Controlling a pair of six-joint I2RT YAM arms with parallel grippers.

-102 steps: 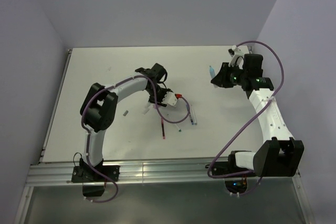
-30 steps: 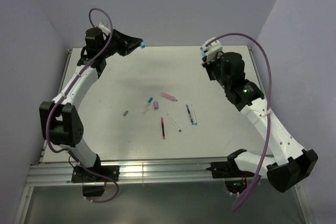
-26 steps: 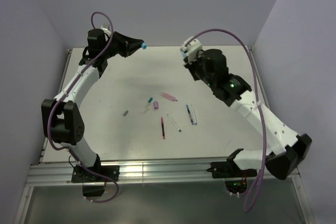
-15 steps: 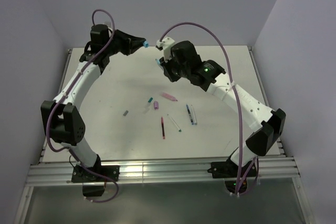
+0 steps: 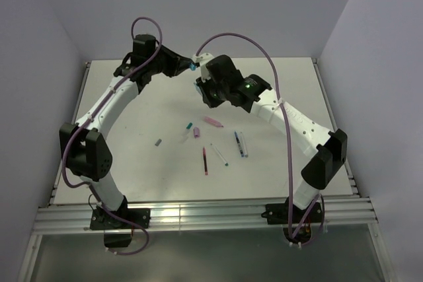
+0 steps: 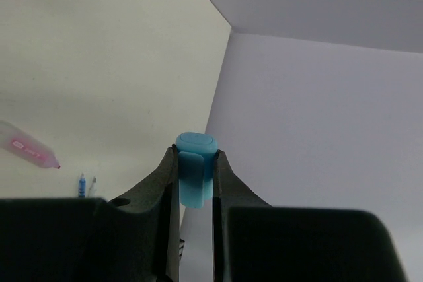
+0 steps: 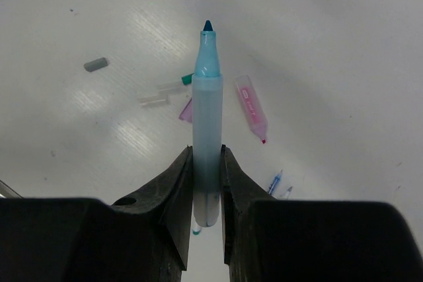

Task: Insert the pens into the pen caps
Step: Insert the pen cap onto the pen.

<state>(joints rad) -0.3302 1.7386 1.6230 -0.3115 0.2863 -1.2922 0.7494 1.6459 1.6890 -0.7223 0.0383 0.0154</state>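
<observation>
My left gripper [image 5: 190, 66] is shut on a light blue pen cap [image 6: 195, 171] and holds it in the air over the back of the table. My right gripper [image 5: 199, 85] is shut on a pale blue pen [image 7: 207, 123] with a dark teal tip pointing away from the wrist. The two grippers are close together, the right one just below and right of the left. On the table lie a red pen [image 5: 205, 160], a white pen with green tip [image 5: 219, 154], a dark blue pen [image 5: 237, 143], a pink highlighter [image 5: 213, 121], a purple cap [image 5: 196, 132], a teal cap [image 5: 189, 125] and a grey cap [image 5: 158, 142].
The loose pens and caps lie in a cluster at the table's middle [image 5: 132, 110]. A pale cap [image 7: 153, 100] lies beside the purple one. Lilac walls stand close on the left, back and right. A metal rail [image 5: 198, 216] runs along the near edge.
My right arm has swung left with the pale blue pen, up to my left gripper. My left arm has moved up with the blue cap.
</observation>
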